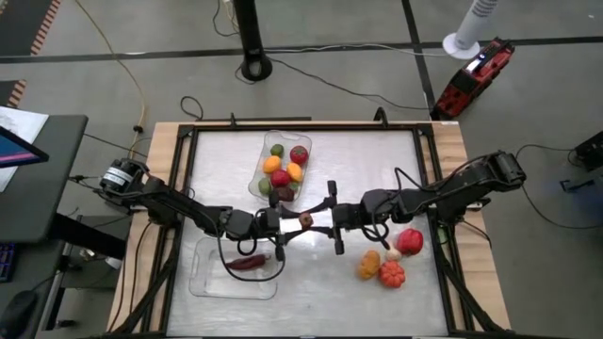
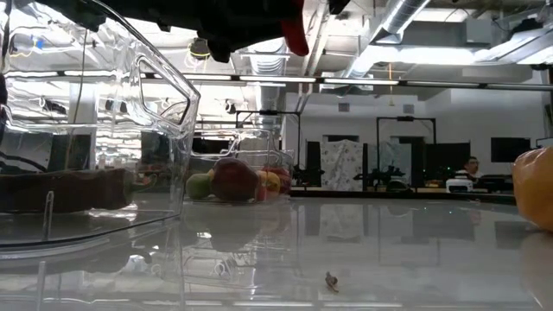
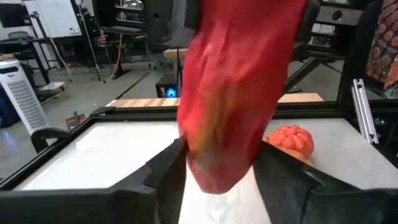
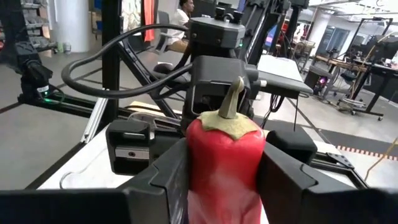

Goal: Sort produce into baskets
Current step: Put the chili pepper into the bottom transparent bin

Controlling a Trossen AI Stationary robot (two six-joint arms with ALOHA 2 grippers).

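A red pepper [image 1: 306, 219] hangs above the middle of the tabletop [image 1: 377, 160], caught between both arms at once. In the high view it is seen end-on, as a small round shape, for it hangs upright. The right wrist view shows the stem end with its tan-green cap pointing up, in front of the left arm's wrist block. In the left wrist view the pepper [image 3: 239, 93] fills the picture, its rounded tip low between the two dark fingers [image 3: 165, 177].

The left pincer [image 1: 283, 222] is closing around the lower tip end, and the right pincer [image 1: 332, 217] holds the upper part below the stem, with the red body [image 4: 224, 165] wedged between its fingers [image 4: 158, 180].

Beside the left arm, at the near left, lies a clear basket [image 1: 203, 282] holding one dark red chili [image 1: 248, 263] laid roughly lengthwise across it. In the low view this basket's wall [image 2: 164, 95] rises close to the camera. The far basket [image 1: 303, 138], toward the back of the tabletop, holds a heap of red, orange, yellow, green and dark pieces [image 1: 285, 168]. It sits just behind the two pincers.

By the right arm, loose on the tabletop, lie a red piece [image 1: 409, 241], an orange-yellow piece [image 1: 368, 265], an orange-red ribbed piece [image 1: 392, 274] and a small pale piece [image 1: 394, 254], clustered close together. The ribbed piece also shows past the pepper in the left wrist view [image 3: 291, 140].
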